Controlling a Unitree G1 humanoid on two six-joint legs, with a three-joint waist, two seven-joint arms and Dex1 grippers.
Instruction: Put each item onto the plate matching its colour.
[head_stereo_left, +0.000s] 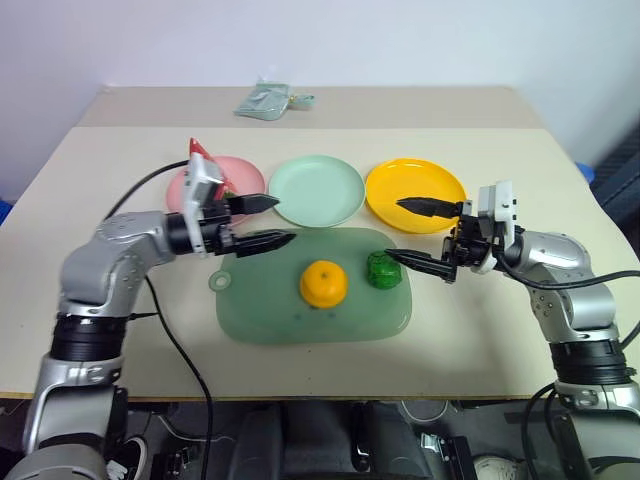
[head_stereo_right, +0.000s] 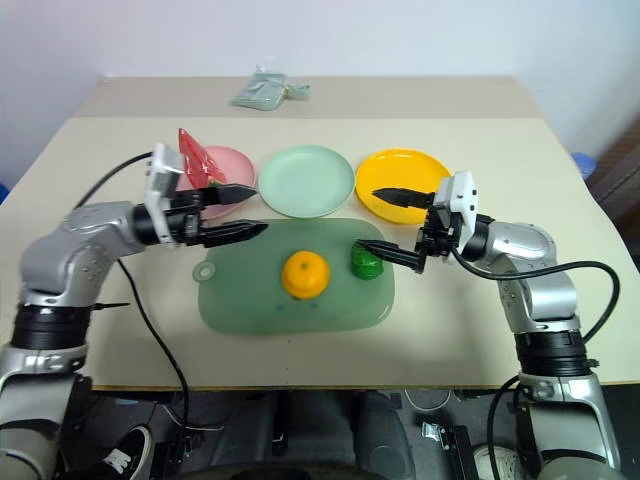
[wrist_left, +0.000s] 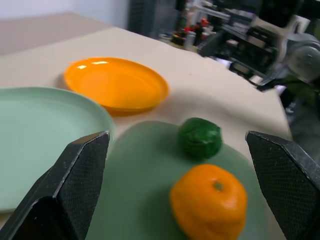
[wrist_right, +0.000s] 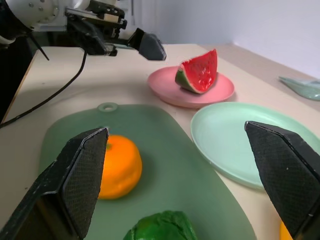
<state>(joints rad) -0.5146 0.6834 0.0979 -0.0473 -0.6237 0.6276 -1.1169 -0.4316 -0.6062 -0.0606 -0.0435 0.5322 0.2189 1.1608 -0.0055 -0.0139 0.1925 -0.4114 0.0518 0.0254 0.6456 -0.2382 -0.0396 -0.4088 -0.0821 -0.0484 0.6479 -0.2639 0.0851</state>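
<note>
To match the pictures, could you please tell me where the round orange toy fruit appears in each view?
Left eye view: round orange toy fruit, centre of green cutting mat.
Right eye view: centre.
Left wrist view: lower right.
Right wrist view: lower left.
Shared landmark: bumpy dark-green toy vegetable beside it.

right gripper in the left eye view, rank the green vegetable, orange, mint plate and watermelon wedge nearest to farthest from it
From the right gripper:
1. Green vegetable, on the cutting mat just off the lower fingertip.
2. Orange, mid-mat; too close to call against the next.
3. Mint plate, behind the mat.
4. Watermelon wedge, on the pink plate at the far left.
</note>
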